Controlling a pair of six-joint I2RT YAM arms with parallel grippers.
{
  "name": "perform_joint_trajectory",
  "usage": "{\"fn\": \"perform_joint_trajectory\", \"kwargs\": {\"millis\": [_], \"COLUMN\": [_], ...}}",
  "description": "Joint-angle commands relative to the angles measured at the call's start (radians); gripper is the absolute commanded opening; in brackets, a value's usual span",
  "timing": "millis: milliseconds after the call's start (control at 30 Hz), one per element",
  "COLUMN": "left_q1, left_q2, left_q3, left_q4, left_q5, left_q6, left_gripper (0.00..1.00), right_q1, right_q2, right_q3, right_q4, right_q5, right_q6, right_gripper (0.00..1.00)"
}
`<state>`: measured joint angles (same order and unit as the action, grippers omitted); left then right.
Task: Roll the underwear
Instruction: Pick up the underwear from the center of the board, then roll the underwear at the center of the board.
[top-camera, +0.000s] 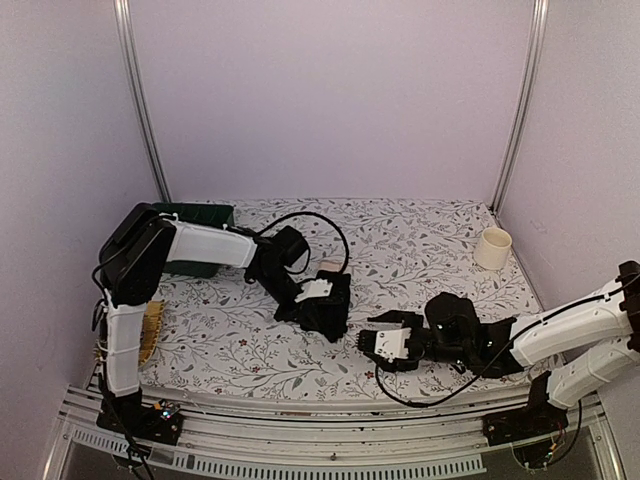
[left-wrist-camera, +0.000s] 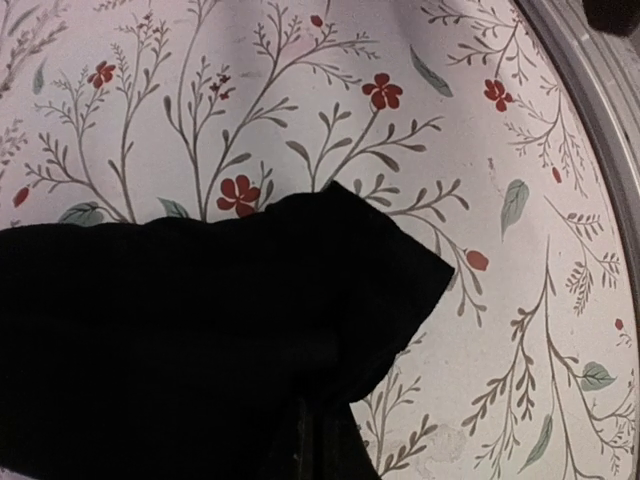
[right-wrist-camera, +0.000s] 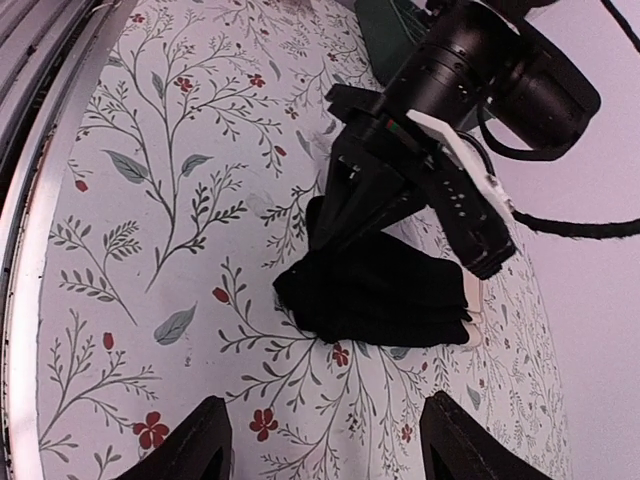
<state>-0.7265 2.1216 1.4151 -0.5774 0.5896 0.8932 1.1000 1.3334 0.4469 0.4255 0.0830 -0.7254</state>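
Note:
A black underwear (top-camera: 325, 312) lies bunched on the floral cloth at mid-table. It also shows in the right wrist view (right-wrist-camera: 385, 295) and fills the lower left of the left wrist view (left-wrist-camera: 200, 320). My left gripper (top-camera: 303, 300) reaches down onto its left side and is shut on the fabric; in the right wrist view its fingers (right-wrist-camera: 340, 215) meet on the cloth. In its own view the jaws show dark at the bottom edge. A cream-beige piece (top-camera: 330, 266) peeks out behind the black one (right-wrist-camera: 472, 308). My right gripper (top-camera: 385, 345) is open and empty, just right of the underwear (right-wrist-camera: 325, 450).
A dark green tray (top-camera: 198, 214) stands at the back left behind the left arm. A cream cup (top-camera: 493, 248) stands at the back right. A yellow-brown object (top-camera: 151, 332) lies at the table's left edge. The metal front rail (right-wrist-camera: 30, 150) runs close to the right gripper.

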Motion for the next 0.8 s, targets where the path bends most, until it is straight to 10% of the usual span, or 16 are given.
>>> {"fn": "perform_joint_trajectory", "kwargs": {"millis": [0, 333, 767], "left_q1": [0.047, 0.098, 0.095], "left_q2": [0.073, 0.233, 0.239], "left_q3": [0.086, 0.246, 0.249], "left_q4": [-0.169, -0.346, -0.346], "left_q5": [0.160, 0.288, 0.260], "left_q6": [-0.040, -0.066, -0.057], "left_gripper": [0.00, 0.00, 0.00], "right_q1": [0.057, 0.103, -0.003], "right_q2": [0.108, 0.466, 0.532], "right_q3": [0.057, 0.229, 0.307], "right_q4": [-0.005, 0.101, 0.122], "right_q5": [0.006, 0.270, 0.107], "right_q6": [-0.058, -0.212, -0.333], "right_gripper": [0.64, 0.62, 0.74]}}
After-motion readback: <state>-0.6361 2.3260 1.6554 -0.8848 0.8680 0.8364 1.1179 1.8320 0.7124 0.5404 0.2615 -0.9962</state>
